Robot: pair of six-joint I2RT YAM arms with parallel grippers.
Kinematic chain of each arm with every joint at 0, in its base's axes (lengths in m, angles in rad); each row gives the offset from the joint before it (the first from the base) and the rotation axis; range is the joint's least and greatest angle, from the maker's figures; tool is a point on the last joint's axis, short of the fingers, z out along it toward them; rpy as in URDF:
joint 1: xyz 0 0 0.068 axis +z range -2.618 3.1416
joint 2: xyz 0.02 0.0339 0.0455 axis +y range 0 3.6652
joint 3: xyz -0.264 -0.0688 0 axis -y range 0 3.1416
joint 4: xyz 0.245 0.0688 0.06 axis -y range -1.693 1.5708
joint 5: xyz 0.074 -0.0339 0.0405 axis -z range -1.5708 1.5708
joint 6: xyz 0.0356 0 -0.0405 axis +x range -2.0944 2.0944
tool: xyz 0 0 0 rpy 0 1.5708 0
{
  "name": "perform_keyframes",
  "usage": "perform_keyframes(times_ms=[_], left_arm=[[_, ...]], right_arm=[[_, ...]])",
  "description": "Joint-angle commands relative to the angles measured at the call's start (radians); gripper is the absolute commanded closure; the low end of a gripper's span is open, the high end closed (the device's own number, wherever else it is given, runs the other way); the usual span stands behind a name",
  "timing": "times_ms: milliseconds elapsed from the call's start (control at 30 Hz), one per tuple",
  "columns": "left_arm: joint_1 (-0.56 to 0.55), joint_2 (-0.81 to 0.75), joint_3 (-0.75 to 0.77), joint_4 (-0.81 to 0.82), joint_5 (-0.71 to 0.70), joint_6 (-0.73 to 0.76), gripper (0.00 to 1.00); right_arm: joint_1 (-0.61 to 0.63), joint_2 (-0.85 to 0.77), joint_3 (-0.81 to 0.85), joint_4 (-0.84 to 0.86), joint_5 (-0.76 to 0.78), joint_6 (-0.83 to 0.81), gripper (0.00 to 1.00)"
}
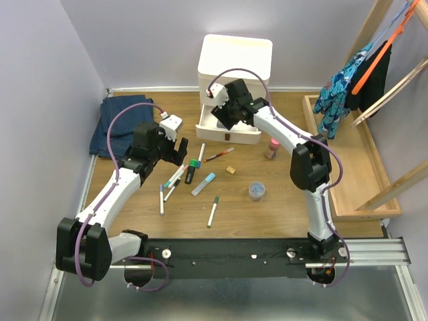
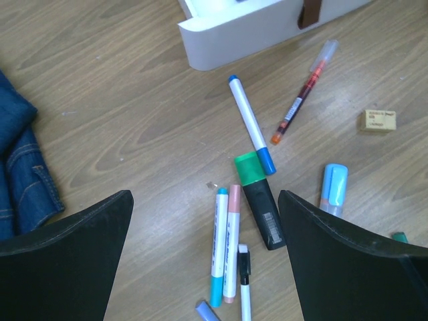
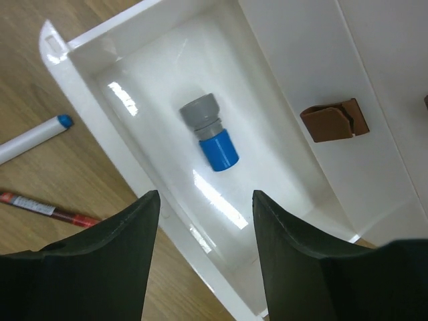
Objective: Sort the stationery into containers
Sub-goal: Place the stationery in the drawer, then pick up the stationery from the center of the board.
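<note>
The cream-white cabinet (image 1: 235, 59) stands at the back with its bottom drawer (image 1: 249, 138) pulled out. My right gripper (image 1: 223, 115) hovers open and empty over that drawer (image 3: 57, 43); a short blue-and-grey item (image 3: 210, 142) lies inside it. My left gripper (image 1: 175, 151) is open and empty above a cluster of pens: a teal-capped pen (image 2: 219, 247), a pink-capped pen (image 2: 231, 244), a black highlighter with a green cap (image 2: 259, 200). A blue-capped white marker (image 2: 251, 124), a red pen (image 2: 304, 93), a tan eraser (image 2: 377, 120) and a light-blue highlighter (image 2: 333, 187) lie nearby. A clear jar (image 1: 257, 191) sits right of them.
Folded blue jeans (image 1: 124, 124) lie at the back left. A shallow wooden tray (image 1: 348, 180) and a rack with hanging clothes (image 1: 348, 83) stand on the right. A small pinkish bottle (image 1: 271, 148) stands beside the drawer. More pens (image 1: 212, 211) lie nearer the front.
</note>
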Motion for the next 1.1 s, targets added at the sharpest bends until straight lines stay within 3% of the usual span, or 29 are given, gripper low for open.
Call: perform_keyframes(times_ms=[0,100,233,367,500,733,1067], left_arm=[[0.009,-0.015,0.016,0.058,-0.109,-0.039,0.01],[0.009,-0.018,0.011,0.076,-0.169,-0.058,0.01],[0.009,-0.017,-0.026,0.087,-0.253,-0.100,0.01],[0.003,-0.035,-0.046,0.057,-0.190,-0.063,0.01],[-0.006,-0.050,-0.059,0.035,-0.127,-0.046,0.01],[-0.042,-0.064,-0.083,0.035,-0.198,-0.026,0.01],[-0.060,-0.084,-0.115,0.052,-0.235,-0.016,0.01]], right_arm=[[-0.003,-0.112,-0.040,-0.103,-0.223,-0.018,0.35],[0.006,-0.184,-0.127,-0.226,-0.363,-0.060,0.35],[0.046,-0.253,-0.377,-0.261,-0.351,-0.055,0.35],[0.074,-0.272,-0.467,-0.218,-0.301,-0.006,0.35],[0.081,-0.237,-0.453,-0.194,-0.239,0.014,0.36],[0.104,-0.145,-0.379,-0.184,-0.182,0.021,0.37],[0.152,-0.117,-0.421,-0.178,-0.158,0.029,0.39]])
